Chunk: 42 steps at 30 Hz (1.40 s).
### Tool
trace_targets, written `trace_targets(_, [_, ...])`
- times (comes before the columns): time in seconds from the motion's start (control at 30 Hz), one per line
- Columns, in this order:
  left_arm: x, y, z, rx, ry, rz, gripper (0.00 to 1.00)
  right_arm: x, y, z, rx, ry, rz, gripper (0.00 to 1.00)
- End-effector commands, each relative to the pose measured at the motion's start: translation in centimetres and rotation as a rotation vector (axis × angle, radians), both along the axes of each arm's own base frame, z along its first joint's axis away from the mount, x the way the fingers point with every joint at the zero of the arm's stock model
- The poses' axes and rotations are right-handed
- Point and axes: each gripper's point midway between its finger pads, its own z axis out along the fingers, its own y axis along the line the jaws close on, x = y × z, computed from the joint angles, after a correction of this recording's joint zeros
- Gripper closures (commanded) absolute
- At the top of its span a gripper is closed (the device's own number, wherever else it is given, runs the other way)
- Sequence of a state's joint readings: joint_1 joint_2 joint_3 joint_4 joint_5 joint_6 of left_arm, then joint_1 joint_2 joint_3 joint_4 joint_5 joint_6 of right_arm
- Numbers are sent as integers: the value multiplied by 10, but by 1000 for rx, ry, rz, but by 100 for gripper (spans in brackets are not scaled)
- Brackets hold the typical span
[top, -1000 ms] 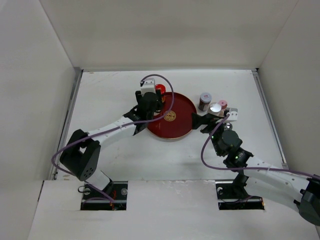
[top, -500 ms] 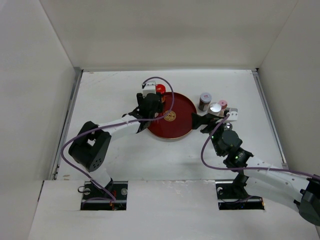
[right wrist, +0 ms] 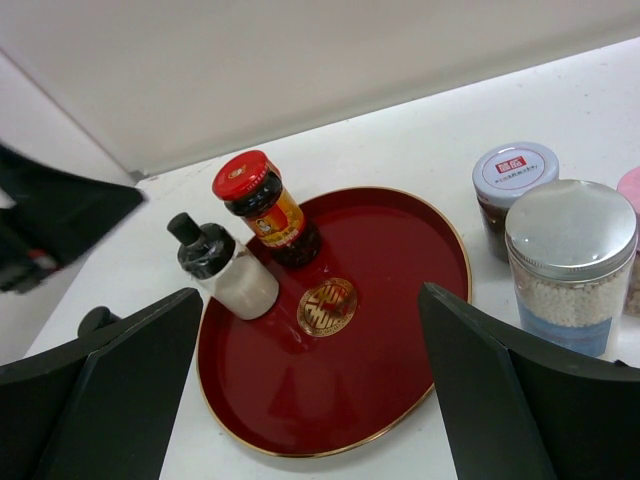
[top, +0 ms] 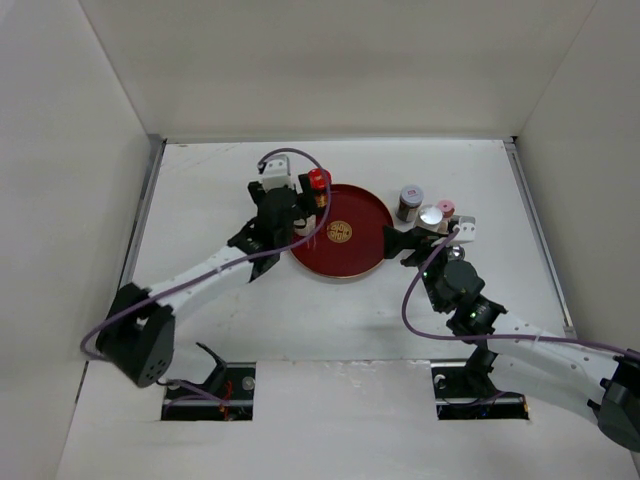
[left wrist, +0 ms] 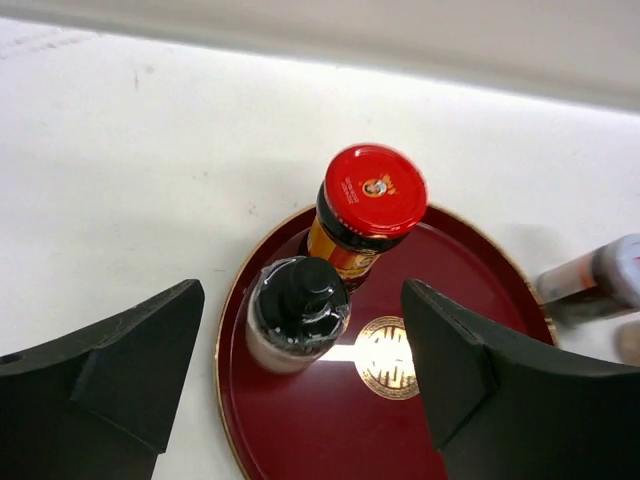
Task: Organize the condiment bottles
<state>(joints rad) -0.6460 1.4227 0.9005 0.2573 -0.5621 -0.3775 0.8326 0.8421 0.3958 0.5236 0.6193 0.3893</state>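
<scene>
A plain white desk (top: 220, 310) lies under me, boxed in by bare white walls (top: 330, 70) on three sides. On it sits a round glossy red tray (top: 350, 255) with a gold emblem at its centre.

My left jaws are spread wide and grip nothing. Straight ahead of them, framed in the gap but clear of both fingers, a small pale bottle with a black cap (left wrist: 297, 312) stands upright on the tray. Just beyond it is a dark jar with a red lid (left wrist: 365, 210), the two nearly touching.

My right jaws are also wide apart and empty. The tray lies ahead of them. Off to their right, on the bare desk, a clear jar of white grains with a grey metal lid and blue band (right wrist: 570, 262) stands just beside a dark jar with a pale printed lid (right wrist: 513, 195). A pink-lidded thing (right wrist: 632, 190) is cut off at the frame edge, so I can't make out more of it.

Compared with a second ago, my left arm (top: 215, 265) has drawn back from the tray's rim, and its elbow sits lower and further left. The bottles, tray and right arm (top: 460, 290) look unmoved.
</scene>
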Motion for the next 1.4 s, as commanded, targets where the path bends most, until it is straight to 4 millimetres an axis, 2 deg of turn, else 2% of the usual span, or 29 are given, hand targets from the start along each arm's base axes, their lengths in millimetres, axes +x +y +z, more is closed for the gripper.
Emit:
trace_targets(0.0, [-24, 27, 22, -53, -20, 41, 24, 0, 2, 25, 57, -45, 11, 4])
trace_targets(0.17, [-50, 83, -20, -22, 142, 168, 24, 1, 3, 24, 55, -43, 11, 4])
trace_targets(0.23, [-55, 99, -30, -15, 165, 204, 22, 1, 3, 24, 53, -41, 11, 4])
trace_targets(0.3, [-57, 107, -37, -15, 179, 219, 20, 1, 4, 23, 52, -40, 12, 3])
trace_targets(0.6, [-46, 106, -71, -2, 270, 205, 21, 1, 5, 25, 50, -41, 15, 2])
trace_targets(0.77, [-42, 106, -82, -2, 285, 216, 35, 1, 4, 25, 50, -41, 15, 1])
trace_targets(0.97, [-43, 107, -86, -5, 289, 220, 50, 0, 3, 25, 54, -44, 12, 1])
trace_targets(1.07, [-44, 108, -83, -8, 283, 219, 60, 1, 3, 25, 51, -42, 12, 1])
trace_targets(1.17, [-43, 101, -63, -20, 248, 193, 67, 1, 4, 24, 50, -41, 12, 1])
trace_targets(1.37, [-49, 61, 5, -35, 124, 86, 69, 1, 4, 24, 50, -41, 12, 0])
